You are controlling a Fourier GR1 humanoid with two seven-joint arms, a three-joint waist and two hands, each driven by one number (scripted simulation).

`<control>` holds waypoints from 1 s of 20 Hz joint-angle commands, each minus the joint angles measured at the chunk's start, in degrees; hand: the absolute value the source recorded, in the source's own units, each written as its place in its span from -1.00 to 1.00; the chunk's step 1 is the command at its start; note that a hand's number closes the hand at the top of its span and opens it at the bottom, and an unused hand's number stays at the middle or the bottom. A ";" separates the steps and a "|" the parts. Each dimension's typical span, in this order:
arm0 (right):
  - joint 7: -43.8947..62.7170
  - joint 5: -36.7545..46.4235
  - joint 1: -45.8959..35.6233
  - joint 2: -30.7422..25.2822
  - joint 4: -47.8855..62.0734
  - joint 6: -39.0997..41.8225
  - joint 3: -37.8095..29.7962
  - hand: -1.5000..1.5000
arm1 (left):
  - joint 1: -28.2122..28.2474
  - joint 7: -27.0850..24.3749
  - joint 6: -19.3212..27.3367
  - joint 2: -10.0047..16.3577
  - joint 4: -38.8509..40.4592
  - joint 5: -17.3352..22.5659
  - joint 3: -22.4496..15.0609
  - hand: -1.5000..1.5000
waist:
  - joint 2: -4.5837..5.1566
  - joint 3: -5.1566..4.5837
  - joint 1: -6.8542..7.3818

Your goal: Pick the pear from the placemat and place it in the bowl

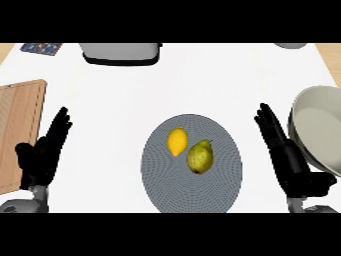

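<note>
Single head view, looking steeply down on the white counter (202, 85), grey placemat (191, 195) central and near, bowl (335, 135) cut off by the right edge

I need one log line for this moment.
pear: on placemat, untouched | bowl: empty | left hand: open | right hand: open

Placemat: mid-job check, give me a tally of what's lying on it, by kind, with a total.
Pear: 1
Lemon: 1
Total on the placemat: 2
</note>
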 commanded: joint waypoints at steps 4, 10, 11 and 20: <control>12.51 10.24 -11.56 -3.98 -6.46 -9.14 -3.10 1.00 | -3.63 -0.11 1.78 2.54 -3.69 -1.31 3.04 0.00 | -0.18 1.07 -0.69; 31.09 24.81 0.38 -14.05 3.27 -17.43 -2.10 -1.00 | -3.05 0.90 2.08 4.47 -4.26 -0.64 5.34 0.00 | -1.04 0.28 -4.79; 32.64 28.12 1.80 -13.24 0.66 -20.05 -0.19 -1.00 | -3.18 1.77 2.30 5.26 -4.51 -0.63 6.09 0.00 | -1.47 0.37 -5.05; 61.70 58.30 5.22 -6.37 -15.82 -20.99 14.92 -1.00 | -5.93 5.21 1.37 5.79 -5.66 0.59 6.52 0.00 | -0.84 0.63 -3.49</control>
